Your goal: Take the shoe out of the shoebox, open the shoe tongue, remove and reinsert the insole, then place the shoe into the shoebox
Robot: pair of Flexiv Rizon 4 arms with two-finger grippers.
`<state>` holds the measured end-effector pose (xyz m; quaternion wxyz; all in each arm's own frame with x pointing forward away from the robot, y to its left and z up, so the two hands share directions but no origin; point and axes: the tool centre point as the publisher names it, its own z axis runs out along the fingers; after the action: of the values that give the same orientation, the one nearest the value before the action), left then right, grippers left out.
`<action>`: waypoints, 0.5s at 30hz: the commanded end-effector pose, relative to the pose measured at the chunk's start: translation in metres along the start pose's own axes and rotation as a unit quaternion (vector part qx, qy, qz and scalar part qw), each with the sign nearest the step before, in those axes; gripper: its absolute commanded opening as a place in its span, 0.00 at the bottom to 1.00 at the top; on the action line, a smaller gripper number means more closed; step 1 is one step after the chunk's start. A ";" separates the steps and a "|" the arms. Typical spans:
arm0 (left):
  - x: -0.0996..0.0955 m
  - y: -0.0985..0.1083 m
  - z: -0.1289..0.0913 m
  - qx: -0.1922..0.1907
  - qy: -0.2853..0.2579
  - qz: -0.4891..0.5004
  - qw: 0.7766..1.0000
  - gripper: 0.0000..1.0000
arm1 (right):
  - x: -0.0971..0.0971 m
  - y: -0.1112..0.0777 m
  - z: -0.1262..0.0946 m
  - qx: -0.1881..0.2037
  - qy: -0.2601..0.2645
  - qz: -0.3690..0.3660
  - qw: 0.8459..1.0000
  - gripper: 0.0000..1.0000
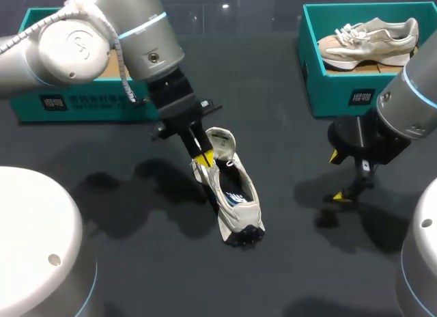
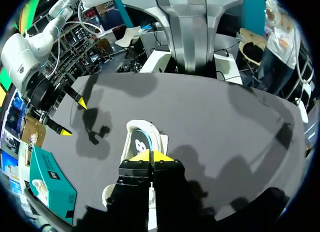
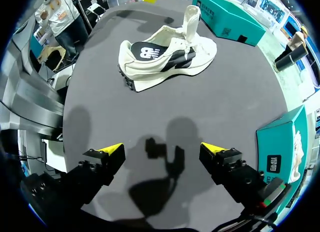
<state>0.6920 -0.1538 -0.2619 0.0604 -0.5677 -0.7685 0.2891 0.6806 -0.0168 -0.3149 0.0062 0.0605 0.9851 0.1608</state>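
- Table (image 1: 136,262): dark surface that carries all the items below.
- Shoe (image 1: 235,197) (image 3: 165,54): cream-white trainer with a dark side panel. It lies out on the table near the middle, clear of both boxes, with its heel end toward the robot's side.
- Tongue (image 1: 220,141) (image 3: 191,17): raised upright from the shoe's opening, pale inner face showing.
- Left pincer (image 1: 201,155) (image 2: 151,156): hovers in the air above the shoe. The yellow tips are pressed together and are clear of the shoe. Nothing is caught between them.
- Right pincer (image 1: 336,177) (image 3: 164,149) (image 2: 73,118): hangs low over bare table in front of the shoebox, well apart from the shoe. Its fingers are spread wide with nothing between them.
- Shoebox (image 1: 341,95) (image 3: 280,142) (image 2: 47,177): teal, lid off, at the far right of the table.
- Second shoe (image 1: 369,40): a beige trainer lying inside the shoebox.
- Second box (image 1: 41,105) (image 3: 227,17): teal, at the far left of the table, partly hidden behind the left arm.
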 end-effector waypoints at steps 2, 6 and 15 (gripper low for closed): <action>-0.019 0.007 0.030 -0.014 0.125 0.010 0.992 0.00 | 0.001 0.000 0.000 0.001 -0.001 0.000 1.000 1.00; -0.026 0.007 0.058 -0.026 0.161 0.020 0.986 0.00 | 0.001 0.000 0.000 0.001 -0.001 0.000 1.000 1.00; -0.029 0.005 0.064 -0.048 0.186 0.022 0.981 0.00 | 0.001 0.000 0.000 0.001 -0.001 0.000 1.000 1.00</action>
<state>0.6762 -0.1993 -0.3122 0.1148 -0.6193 -0.7540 0.1865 0.6807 -0.0169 -0.3149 0.0063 0.0607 0.9851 0.1608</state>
